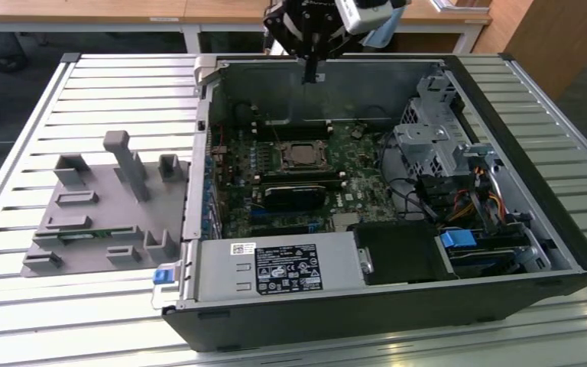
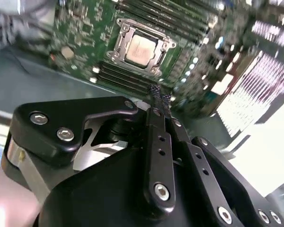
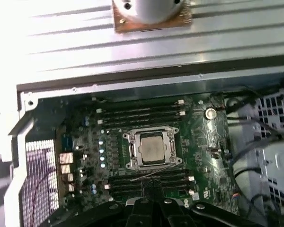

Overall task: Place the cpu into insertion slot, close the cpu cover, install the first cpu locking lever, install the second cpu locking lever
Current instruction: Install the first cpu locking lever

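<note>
Presently on record: one open computer case (image 1: 538, 252) lying on a slatted metal surface (image 1: 120, 84), with a green circuit board (image 1: 360, 191) exposed inside.

Item, cpu (image 3: 152, 147): silvery-grey square, seated flat in the insertion slot (image 3: 130, 152) near the middle of the board; also seen in the exterior view (image 1: 301, 155) and the second wrist view (image 2: 141, 47).

Item, cpu cover (image 3: 153, 134): metal frame lying down around the chip, which shows through its window. A thin wire lever (image 3: 158, 169) runs aslant along the side of the socket nearest the claw; whether it is latched cannot be told.

Item, claw (image 1: 312, 76): raised above the case's far wall, well apart from the socket. Its two fingers (image 2: 157, 123) are pressed together at the tips, with nothing between them.

Item, long narrow black slots (image 3: 142, 113): in rows on two sides of the socket.

Item, grey moulded fixture (image 1: 105, 206): on the surface at the exterior view's left, just beside the case.

Item, power supply box (image 1: 273, 267): at the case's near edge.
</note>
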